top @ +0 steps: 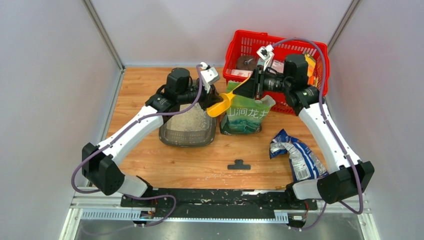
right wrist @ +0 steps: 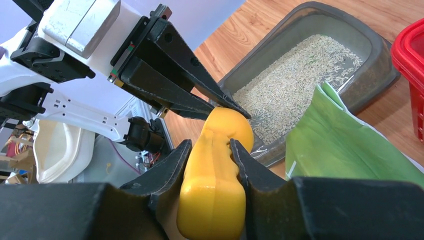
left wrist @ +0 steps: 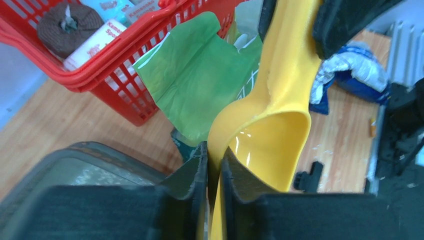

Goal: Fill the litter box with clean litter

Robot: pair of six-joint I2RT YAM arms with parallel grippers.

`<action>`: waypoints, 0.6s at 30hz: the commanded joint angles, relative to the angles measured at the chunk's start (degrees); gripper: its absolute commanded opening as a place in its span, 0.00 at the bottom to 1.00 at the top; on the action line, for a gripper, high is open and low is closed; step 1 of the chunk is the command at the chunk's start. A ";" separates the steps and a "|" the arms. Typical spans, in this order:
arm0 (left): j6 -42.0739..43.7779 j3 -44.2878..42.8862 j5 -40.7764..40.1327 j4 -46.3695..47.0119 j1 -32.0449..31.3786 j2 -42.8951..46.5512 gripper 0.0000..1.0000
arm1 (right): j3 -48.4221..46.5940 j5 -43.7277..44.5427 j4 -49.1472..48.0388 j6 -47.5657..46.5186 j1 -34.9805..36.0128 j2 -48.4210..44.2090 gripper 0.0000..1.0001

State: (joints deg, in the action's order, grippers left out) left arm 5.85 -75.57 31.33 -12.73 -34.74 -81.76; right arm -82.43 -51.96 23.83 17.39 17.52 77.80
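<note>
The dark grey litter box (top: 172, 137) sits left of centre on the table, with pale litter (top: 190, 121) spread over its floor; it also shows in the right wrist view (right wrist: 350, 30). A yellow scoop (top: 222, 105) hangs over the box's right edge, and its bowl (left wrist: 272, 135) looks empty. My left gripper (left wrist: 214, 152) is shut on the bowl's rim. My right gripper (right wrist: 211, 145) is shut on the scoop's handle (right wrist: 217, 170). An open green bag (top: 245, 115) stands just right of the box.
A red plastic basket (top: 320, 50) with packets stands at the back right. A crumpled blue-and-white bag (top: 297, 156) lies at the right front. A small black T-shaped piece (top: 239, 165) lies near the front middle. Grey walls close in both sides.
</note>
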 commanded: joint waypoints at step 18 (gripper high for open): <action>11.38 -15.30 3.56 0.43 -0.15 -12.19 0.67 | -11.60 4.06 9.00 -6.30 -24.81 -5.38 0.00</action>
State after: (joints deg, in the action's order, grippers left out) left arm 14.74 -86.52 32.69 -12.23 -34.79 -89.62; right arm -92.18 -47.99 26.11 17.69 -6.15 73.30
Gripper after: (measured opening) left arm 0.666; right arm 0.301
